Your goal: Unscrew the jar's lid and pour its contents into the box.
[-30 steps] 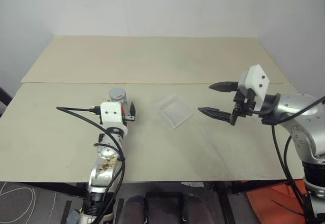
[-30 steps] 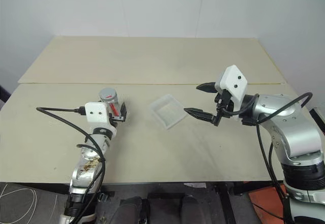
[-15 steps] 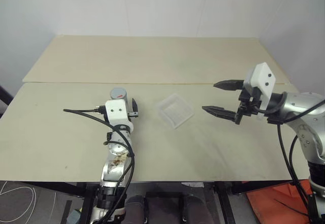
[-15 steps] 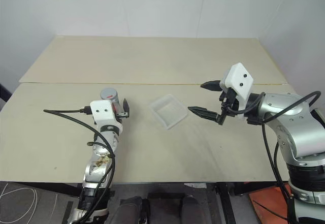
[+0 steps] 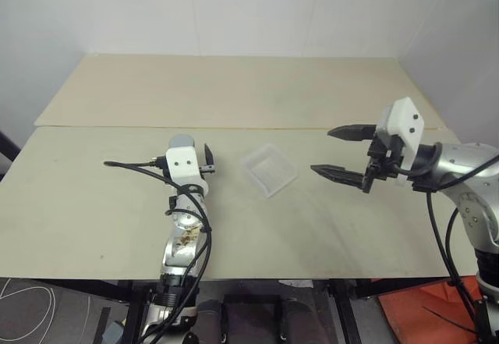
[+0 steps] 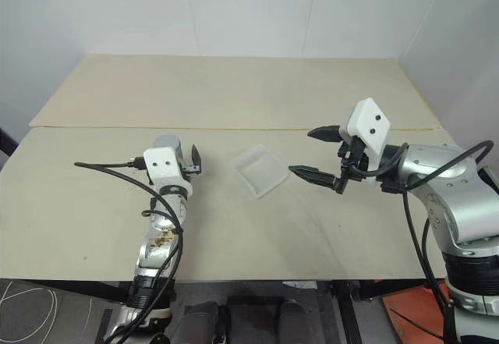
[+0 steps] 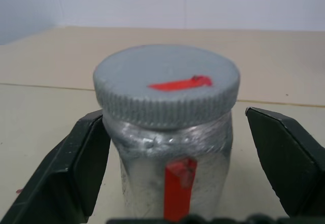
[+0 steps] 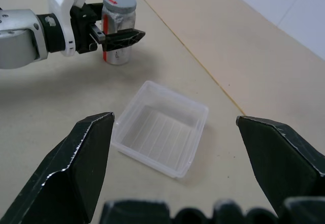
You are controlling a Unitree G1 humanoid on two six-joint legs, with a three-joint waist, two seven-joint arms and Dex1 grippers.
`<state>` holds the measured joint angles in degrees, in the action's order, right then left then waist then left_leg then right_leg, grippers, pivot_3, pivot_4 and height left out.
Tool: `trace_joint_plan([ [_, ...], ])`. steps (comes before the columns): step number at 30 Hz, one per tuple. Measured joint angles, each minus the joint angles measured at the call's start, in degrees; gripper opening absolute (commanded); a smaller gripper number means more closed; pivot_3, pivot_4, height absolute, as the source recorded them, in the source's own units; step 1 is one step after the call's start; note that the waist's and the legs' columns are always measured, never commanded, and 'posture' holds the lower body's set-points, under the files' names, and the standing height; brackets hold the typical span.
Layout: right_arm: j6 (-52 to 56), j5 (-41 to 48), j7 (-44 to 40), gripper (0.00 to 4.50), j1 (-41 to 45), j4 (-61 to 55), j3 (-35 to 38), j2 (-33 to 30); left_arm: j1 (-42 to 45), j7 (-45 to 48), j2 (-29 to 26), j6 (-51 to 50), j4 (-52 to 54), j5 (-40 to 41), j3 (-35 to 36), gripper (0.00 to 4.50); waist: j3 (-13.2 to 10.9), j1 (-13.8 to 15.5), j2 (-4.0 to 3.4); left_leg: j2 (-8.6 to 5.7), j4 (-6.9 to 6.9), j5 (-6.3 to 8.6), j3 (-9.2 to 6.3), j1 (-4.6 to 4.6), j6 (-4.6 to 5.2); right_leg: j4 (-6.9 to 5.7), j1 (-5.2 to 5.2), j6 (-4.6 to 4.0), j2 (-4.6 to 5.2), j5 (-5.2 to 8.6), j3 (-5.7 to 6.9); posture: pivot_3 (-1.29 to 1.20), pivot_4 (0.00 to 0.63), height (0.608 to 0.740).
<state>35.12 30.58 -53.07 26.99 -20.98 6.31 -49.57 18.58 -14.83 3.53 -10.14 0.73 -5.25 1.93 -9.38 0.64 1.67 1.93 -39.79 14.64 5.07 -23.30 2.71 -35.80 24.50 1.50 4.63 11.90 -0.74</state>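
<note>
The jar [image 7: 172,168], lid [image 7: 166,84] still on, was bracketed by the left gripper [image 7: 177,158], one finger touching, the other apart. The right gripper [image 5: 337,153] was held spread above the table [image 5: 312,227] beside the box [image 5: 270,170].

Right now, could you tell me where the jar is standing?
The jar stands upright on the table's left side, between the left gripper's fingers, with the box to its right in the head views.

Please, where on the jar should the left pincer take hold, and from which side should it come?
Probably the jar body just under the lid, coming level from the robot's side. The jar stands upright, and the left pincer already straddles it, so the lid stays free for unscrewing.
</note>
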Motion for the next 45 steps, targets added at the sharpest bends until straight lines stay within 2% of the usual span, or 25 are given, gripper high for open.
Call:
trace_joint_plan([
  [4,0.00,0.01,0.35,4.50,-0.20,-0.44,1.01,0.00,0.20,-0.47,0.17,-0.08,-0.48,0.02,0.76,2.57,0.00,0.01,0.00,0.00,0.00,0.00,0.00,0.00,0.00,0.00,0.00,0.00,0.00,0.00,0.00,0.00,0.150,0.740],
  [8,0.00,0.05,0.64,4.50,-0.20,-0.63,1.21,0.00,0.48,-0.31,0.17,-0.07,-0.82,0.12,1.11,1.96,0.00,0.00,0.00,0.00,0.00,0.00,-0.01,0.00,0.00,0.00,0.00,0.00,0.00,0.00,0.00,0.00,0.150,0.740],
  [13,0.00,0.26,0.89,4.50,-0.21,-1.02,1.26,0.27,0.57,2.06,-0.87,-0.01,-0.87,1.15,1.13,1.96,0.00,0.00,0.00,0.00,0.00,0.00,0.00,0.00,0.00,0.00,0.00,0.01,0.00,0.00,0.00,0.00,0.150,0.740],
  [15,0.01,1.10,1.35,4.50,-0.20,-1.16,1.27,1.13,0.56,6.05,-3.15,-0.05,-0.40,2.55,0.65,1.96,0.00,-0.03,0.00,0.00,0.00,0.00,0.00,0.00,0.00,-0.01,0.01,0.00,-0.02,0.00,0.01,0.00,0.150,0.740],
  [20,0.29,2.31,3.48,4.50,2.20,-1.32,0.85,4.46,1.51,25.11,-15.46,-5.47,4.99,13.75,1.83,1.96,0.00,-0.80,-0.01,0.05,0.00,-0.01,0.02,0.02,-0.02,-0.08,0.04,-0.01,-0.08,0.00,-0.01,0.00,0.150,0.740],
  [26,3.04,4.51,5.17,4.50,11.44,1.87,-2.42,11.09,5.19,57.24,-37.20,-15.62,7.15,32.11,5.31,1.96,-0.03,-1.56,-0.02,0.07,0.00,-0.03,0.05,0.03,-0.05,-0.11,0.09,-0.03,-0.13,0.01,0.02,0.00,0.150,0.740],
  [29,4.70,4.64,5.80,4.50,15.95,3.85,-5.36,14.88,10.56,69.31,-42.15,-18.17,4.67,38.02,5.80,1.96,-0.03,-1.22,-0.04,0.03,0.00,-0.03,0.05,0.00,-0.05,-0.08,0.09,-0.02,-0.09,0.03,0.07,0.00,0.150,0.740],
  [32,6.72,5.77,5.90,4.50,19.56,4.63,-7.83,18.56,15.61,79.40,-44.27,-18.83,0.16,40.13,4.06,1.96,-0.04,-1.03,-0.05,0.00,0.00,-0.02,0.06,-0.08,-0.03,-0.03,0.10,0.00,-0.09,0.03,0.11,0.00,0.150,0.740],
  [34,7.02,5.72,5.93,4.50,21.68,5.21,-9.66,20.66,19.41,83.91,-43.38,-18.35,-3.04,40.10,1.80,1.96,-0.04,-0.86,-0.05,0.00,0.00,-0.02,0.08,-0.17,-0.03,-0.04,0.12,0.00,-0.10,0.02,0.15,0.00,0.150,0.740],
  [40,8.14,5.40,7.48,4.50,24.74,6.59,-12.68,24.90,24.45,90.60,-38.96,-13.39,-9.66,37.80,-2.48,1.96,-0.03,-0.99,-0.05,0.01,-0.04,-0.02,0.11,-0.51,-0.02,-0.22,0.44,0.01,-0.14,0.02,0.14,0.00,0.150,0.740],
  [45,8.34,3.66,9.03,4.50,25.85,8.05,-13.85,26.35,25.24,93.15,-37.58,-11.12,-12.29,36.80,-2.92,1.96,-0.03,-1.34,-0.05,0.01,-0.06,-0.03,0.11,-0.71,-0.03,-0.31,0.65,0.01,-0.15,0.01,0.12,0.00,0.150,0.740],
])
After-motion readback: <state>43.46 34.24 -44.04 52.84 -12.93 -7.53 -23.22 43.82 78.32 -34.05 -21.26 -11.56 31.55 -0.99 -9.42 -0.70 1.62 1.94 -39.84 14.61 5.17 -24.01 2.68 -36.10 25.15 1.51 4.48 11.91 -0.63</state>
